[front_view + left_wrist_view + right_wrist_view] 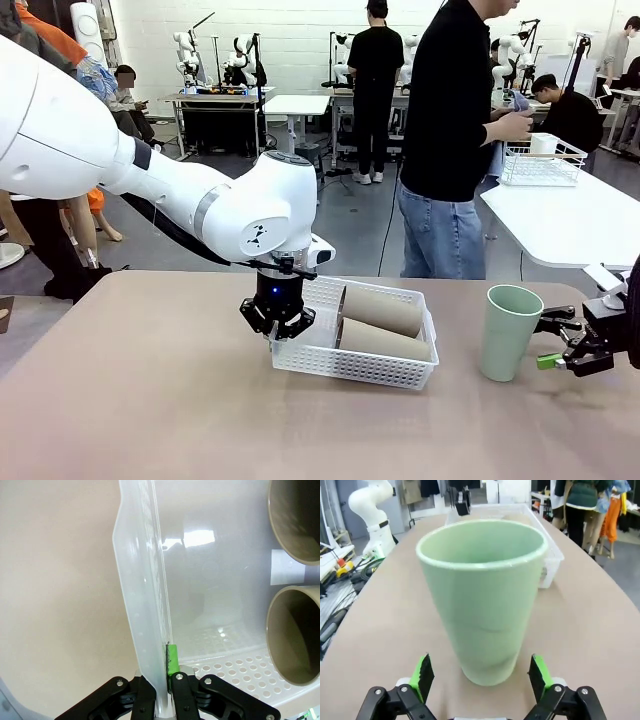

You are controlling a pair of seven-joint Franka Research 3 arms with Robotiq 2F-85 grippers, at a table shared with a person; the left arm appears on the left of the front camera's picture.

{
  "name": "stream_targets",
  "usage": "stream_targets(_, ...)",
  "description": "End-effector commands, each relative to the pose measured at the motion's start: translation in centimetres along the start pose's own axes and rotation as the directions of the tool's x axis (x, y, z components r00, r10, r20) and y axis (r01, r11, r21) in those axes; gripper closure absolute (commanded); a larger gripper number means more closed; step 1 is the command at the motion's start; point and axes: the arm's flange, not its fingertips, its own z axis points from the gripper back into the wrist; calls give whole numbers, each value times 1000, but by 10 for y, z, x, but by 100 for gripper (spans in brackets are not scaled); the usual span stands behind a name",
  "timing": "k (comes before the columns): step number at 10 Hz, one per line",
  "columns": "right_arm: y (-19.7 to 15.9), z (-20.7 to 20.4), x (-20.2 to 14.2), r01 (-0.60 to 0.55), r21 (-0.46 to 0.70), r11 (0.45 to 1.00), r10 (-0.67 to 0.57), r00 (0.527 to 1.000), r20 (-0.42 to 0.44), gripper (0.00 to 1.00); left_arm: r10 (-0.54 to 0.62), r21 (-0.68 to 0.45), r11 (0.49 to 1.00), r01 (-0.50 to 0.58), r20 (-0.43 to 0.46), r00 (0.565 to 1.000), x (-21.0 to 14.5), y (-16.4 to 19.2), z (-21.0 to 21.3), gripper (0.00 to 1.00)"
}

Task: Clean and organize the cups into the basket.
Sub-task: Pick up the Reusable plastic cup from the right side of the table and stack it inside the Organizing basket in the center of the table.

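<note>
On the table (pixel 140 400), left claw (pixel 279 336) clamps basket (pixel 352 366) rim.

A white wall (pixel 300 30) backs grey floor (pixel 350 225) and several white tables (pixel 570 220) under even indoor light.

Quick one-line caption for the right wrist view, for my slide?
Right gripper open, pads just short of the upright mint green cup on the table, white basket beyond.

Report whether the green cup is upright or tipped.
Upright. The green cup stands on its narrow base on the table, mouth up, outside the basket; the right gripper is open just short of it.
</note>
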Motion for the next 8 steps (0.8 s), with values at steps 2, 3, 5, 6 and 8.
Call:
stream_targets(2, -5, 5, 1, 25, 3, 1000, -25, 1000, -17, 0, -13, 15, 1000, 13, -3, 1000, -3, -1, -4, 100)
stream_targets(3, -9, 3, -1, 30, 5, 1000, -30, 999, -16, 0, -13, 15, 1000, 13, -3, 1000, -3, -1, -4, 100)
stream_targets(5, -19, -10, -2, 19, 29, 999, -18, 1000, -8, 0, -13, 15, 1000, 13, -3, 1000, -3, -1, -4, 100)
stream_targets(6, -25, -21, 1, 6, 58, 998, -6, 1000, -2, 0, -13, 15, 1000, 13, -3, 1000, -3, -1, -4, 100)
stream_targets(8, -33, -39, 8, -22, 111, 994, 20, 1000, 16, 0, -13, 15, 1000, 13, -3, 1000, -3, -1, -4, 100)
